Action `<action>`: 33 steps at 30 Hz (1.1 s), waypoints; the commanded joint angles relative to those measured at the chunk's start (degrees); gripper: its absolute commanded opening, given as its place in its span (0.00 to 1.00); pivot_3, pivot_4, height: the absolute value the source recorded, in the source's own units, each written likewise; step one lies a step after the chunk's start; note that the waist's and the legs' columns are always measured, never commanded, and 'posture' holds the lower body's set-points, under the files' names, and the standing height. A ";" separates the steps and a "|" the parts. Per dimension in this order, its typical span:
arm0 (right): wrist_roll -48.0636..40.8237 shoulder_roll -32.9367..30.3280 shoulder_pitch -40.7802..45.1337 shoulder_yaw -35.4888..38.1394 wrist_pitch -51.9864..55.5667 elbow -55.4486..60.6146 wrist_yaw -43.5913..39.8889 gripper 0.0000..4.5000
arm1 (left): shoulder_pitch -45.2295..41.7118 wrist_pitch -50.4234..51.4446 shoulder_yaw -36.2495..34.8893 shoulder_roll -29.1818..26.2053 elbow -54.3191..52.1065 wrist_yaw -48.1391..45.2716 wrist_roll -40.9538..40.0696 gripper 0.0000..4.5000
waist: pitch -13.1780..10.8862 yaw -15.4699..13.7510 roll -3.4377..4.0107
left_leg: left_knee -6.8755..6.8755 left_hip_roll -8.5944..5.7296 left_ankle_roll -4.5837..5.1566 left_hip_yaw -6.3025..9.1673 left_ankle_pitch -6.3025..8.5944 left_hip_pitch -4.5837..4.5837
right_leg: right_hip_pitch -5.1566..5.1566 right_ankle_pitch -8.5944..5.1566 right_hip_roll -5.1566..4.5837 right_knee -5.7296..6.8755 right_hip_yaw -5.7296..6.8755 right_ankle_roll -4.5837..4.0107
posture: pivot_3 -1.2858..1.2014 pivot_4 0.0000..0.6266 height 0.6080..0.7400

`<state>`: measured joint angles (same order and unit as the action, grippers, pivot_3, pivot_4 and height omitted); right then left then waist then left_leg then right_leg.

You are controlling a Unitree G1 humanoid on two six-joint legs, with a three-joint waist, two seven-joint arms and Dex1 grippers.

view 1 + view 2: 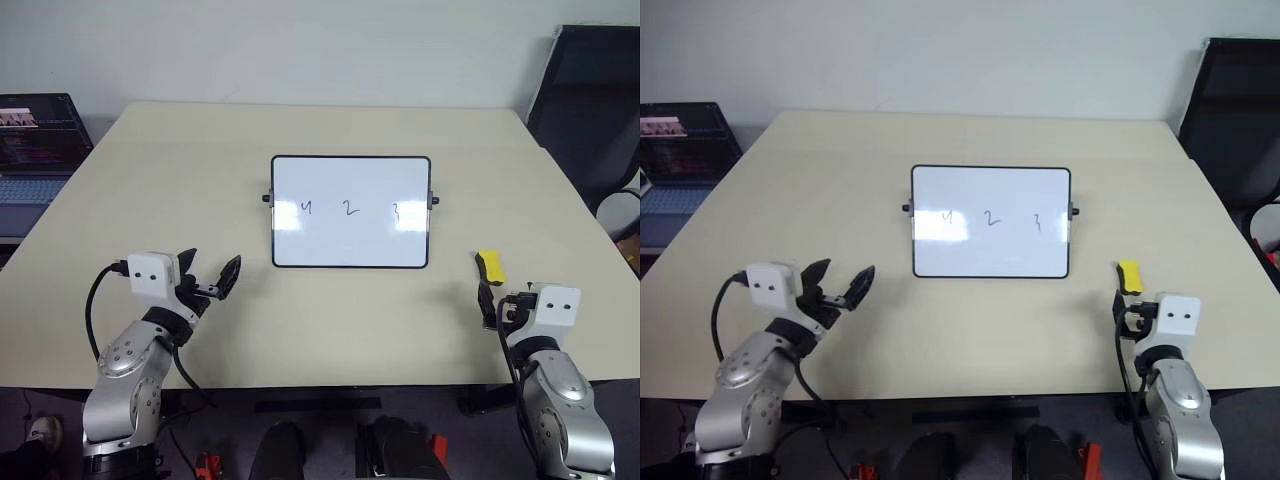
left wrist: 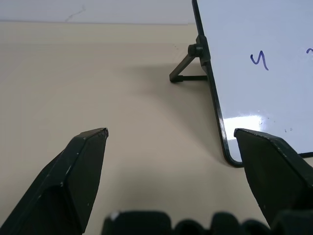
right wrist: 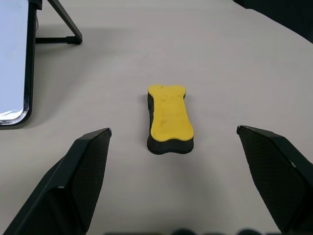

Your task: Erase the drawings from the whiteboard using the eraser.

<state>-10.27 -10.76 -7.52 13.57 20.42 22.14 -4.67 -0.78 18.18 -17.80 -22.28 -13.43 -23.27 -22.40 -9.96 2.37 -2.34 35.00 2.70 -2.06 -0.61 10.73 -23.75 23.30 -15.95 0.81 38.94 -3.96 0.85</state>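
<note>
The whiteboard (image 1: 350, 240) stands propped on the middle of the beige table (image 1: 180, 190). The drawings (image 1: 349, 208) are three small dark marks in a row across it. The eraser (image 3: 169, 119), a yellow block with a dark underside, lies flat on the table to the right of the board. My right gripper (image 3: 174, 129) is open just short of the eraser, a finger on either side of its line, touching nothing. My left gripper (image 1: 210, 268) is open and empty near the board's lower left corner (image 2: 234, 159).
An open laptop (image 1: 35, 140) sits off the table's far left corner. A black chair (image 1: 590, 100) stands behind the table's right side. The board's folding leg (image 2: 183, 73) juts out behind its left edge.
</note>
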 commanded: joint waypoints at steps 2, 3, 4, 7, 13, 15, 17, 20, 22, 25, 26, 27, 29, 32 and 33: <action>0.14 -1.73 0.27 1.28 0.23 1.72 -0.55 1.00 | 1.07 -0.86 -0.98 -0.30 -2.02 -0.66 -1.07 1.00 | 0.00 0.02 0.00 | 0.00 0.00 0.00 0.00 0.00 0.00 | 0.00 0.00 0.00 0.00 0.00 -0.01 | 0.52 0.24 1.00; 0.36 -2.23 0.33 1.23 0.69 1.85 -0.72 1.00 | 1.25 -0.73 -0.94 -0.38 -2.40 -0.73 -1.20 1.00 | 0.00 0.03 0.00 | 0.00 0.01 0.00 -0.01 0.00 0.01 | 0.00 -0.01 0.00 0.00 -0.01 -0.02 | 0.52 0.24 1.00; -0.07 -2.33 0.92 1.68 2.53 2.16 -0.10 1.00 | 0.71 -0.39 -0.51 -1.10 -2.77 -1.66 -1.53 1.00 | 0.00 0.02 0.00 | 0.00 0.01 0.00 -0.01 0.00 0.00 | 0.00 -0.01 0.00 0.00 -0.02 -0.02 | 0.52 0.24 1.00; -2.72 -3.02 4.22 2.52 7.78 3.10 -0.01 1.00 | -2.04 1.91 1.74 -3.31 -3.06 -5.83 -3.34 1.00 | 0.00 -0.07 0.00 | 0.01 0.00 0.00 0.03 0.00 0.00 | 0.00 -0.03 0.00 0.01 0.02 -0.06 | 0.52 0.24 1.00; -6.67 -5.78 13.91 2.19 21.56 0.99 -0.92 1.00 | -10.91 4.67 13.94 -8.47 -2.98 -21.22 -5.42 1.00 | 0.00 -0.06 0.01 | 0.08 -0.09 0.01 -0.03 -0.01 -0.02 | -0.03 -0.01 0.08 -0.01 -0.01 -0.06 | 0.52 0.24 1.00; -7.26 -6.54 16.24 2.24 23.74 -0.52 -1.54 1.00 | -14.28 4.91 16.41 -8.52 -1.37 -24.92 -6.13 1.00 | -0.01 -0.07 0.01 | 0.07 -0.10 0.01 -0.04 -0.01 -0.05 | -0.02 0.15 0.09 -0.04 0.00 0.24 | 0.52 0.24 1.00; -7.02 -7.65 18.07 2.12 25.34 -2.49 -1.96 1.00 | -16.95 4.31 18.78 -8.47 0.56 -28.50 -5.83 1.00 | -0.01 -0.07 0.01 | 0.04 -0.10 0.01 -0.02 0.00 -0.10 | 0.01 0.14 0.10 -0.06 0.02 0.25 | 0.52 0.24 1.00; -6.78 -8.84 20.06 2.30 26.99 -4.77 -1.93 1.00 | -18.93 1.49 21.83 -8.65 3.07 -31.98 -3.13 1.00 | -0.01 0.04 0.02 | -0.01 -0.09 0.02 -0.01 0.00 -0.10 | 0.02 0.11 0.13 -0.06 0.02 0.22 | 0.52 0.24 1.00; -6.83 -9.41 21.35 2.89 27.14 -6.57 -1.81 1.00 | -20.05 -0.16 22.84 -8.01 4.69 -32.87 -1.96 1.00 | -0.02 0.24 0.03 | -0.01 -0.08 0.02 -0.02 0.00 -0.09 | 0.04 0.11 0.13 -0.05 0.00 0.22 | 0.52 0.24 1.00; -6.06 -10.41 22.40 3.66 26.63 -9.45 -1.18 1.00 | -20.30 -1.84 23.75 -7.47 5.54 -33.64 -1.00 1.00 | -0.02 0.30 0.04 | 0.00 -0.08 0.02 0.00 0.00 -0.10 | 0.04 0.12 0.14 -0.03 0.02 0.23 | 0.52 0.24 1.00; -5.98 -10.55 22.61 3.91 26.49 -10.08 -1.00 1.00 | -20.09 -2.21 23.89 -7.41 5.52 -33.76 -0.84 1.00 | -0.02 0.35 0.04 | 0.01 -0.08 0.02 -0.01 0.00 -0.09 | 0.04 0.13 0.13 -0.03 0.01 0.24 | 0.52 0.24 1.00; -6.07 -10.55 22.80 4.21 26.40 -10.51 -0.91 1.00 | -19.83 -2.43 23.94 -7.35 5.47 -33.89 -0.83 1.00 | -0.02 0.36 0.04 | 0.01 -0.08 0.02 -0.03 0.00 -0.09 | 0.04 0.13 0.13 -0.03 -0.01 0.25 | 0.52 0.24 1.00; -6.22 -10.36 23.06 4.78 26.44 -10.94 -0.65 1.00 | -19.17 -3.12 24.08 -7.41 5.48 -34.19 -0.61 1.00 | -0.02 0.37 0.04 | 0.01 -0.09 0.02 -0.02 0.00 -0.10 | 0.04 0.13 0.13 -0.03 0.00 0.25 | 0.52 0.24 1.00; -6.35 -9.84 23.66 5.51 26.45 -11.71 0.03 1.00 | -18.22 -5.15 24.42 -7.54 6.23 -34.71 0.47 1.00 | -0.02 0.53 0.04 | 0.01 -0.08 0.02 -0.02 0.00 -0.09 | 0.04 0.13 0.13 -0.03 -0.01 0.25 | 0.52 0.24 1.00; -6.34 -9.67 23.89 5.56 26.30 -12.28 0.24 1.00 | -18.12 -6.07 24.49 -7.36 6.76 -34.74 0.93 1.00 | -0.03 0.54 0.04 | 0.00 -0.08 0.02 -0.02 0.00 -0.09 | 0.04 0.13 0.13 -0.03 -0.01 0.25 | 0.52 0.24 1.00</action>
<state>-16.57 -20.26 14.99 17.50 47.72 9.36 -4.85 -18.88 14.24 6.66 -29.86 -6.40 -57.53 -22.07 -9.99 2.91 -2.29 35.00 2.62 -2.04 -0.64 10.73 -23.84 23.34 -15.82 0.95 38.91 -3.97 1.10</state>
